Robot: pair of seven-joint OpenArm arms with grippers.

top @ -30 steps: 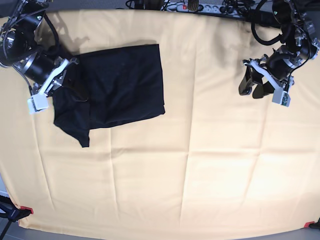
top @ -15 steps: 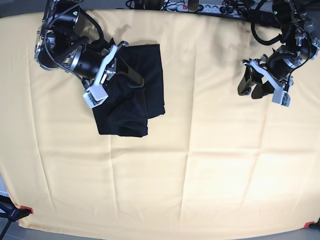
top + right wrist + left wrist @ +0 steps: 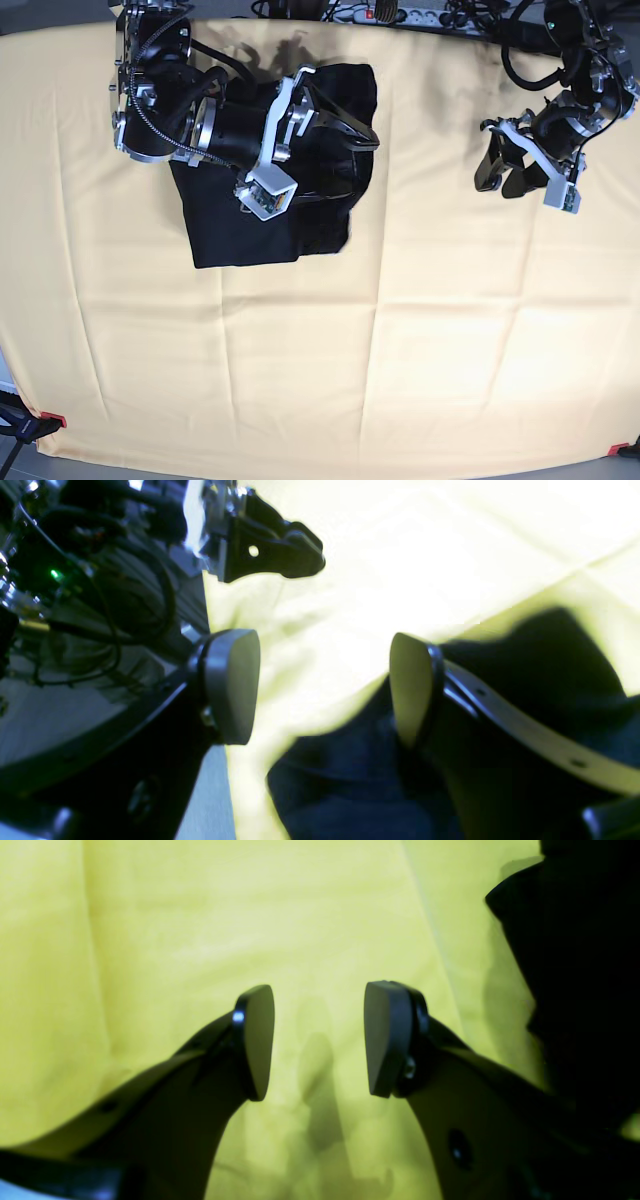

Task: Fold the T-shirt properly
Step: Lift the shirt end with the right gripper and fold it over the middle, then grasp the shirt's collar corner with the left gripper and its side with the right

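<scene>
The black T-shirt lies folded into a rough rectangle on the yellow cloth at the upper left of the base view. My right gripper hovers over its right edge. In the right wrist view my right gripper stands wide open with nothing between the pads, and dark T-shirt fabric lies just below it. My left gripper hangs far off at the upper right. In its wrist view my left gripper is open and empty above bare cloth.
The pale yellow cloth covers the whole table and shows crease lines. A power strip with cables runs along the back edge. Red clamps hold the cloth at the front corners.
My right arm swept right across the T-shirt, carrying its left part over onto the rest, then opened its jaws and let go. The left arm has not moved.
</scene>
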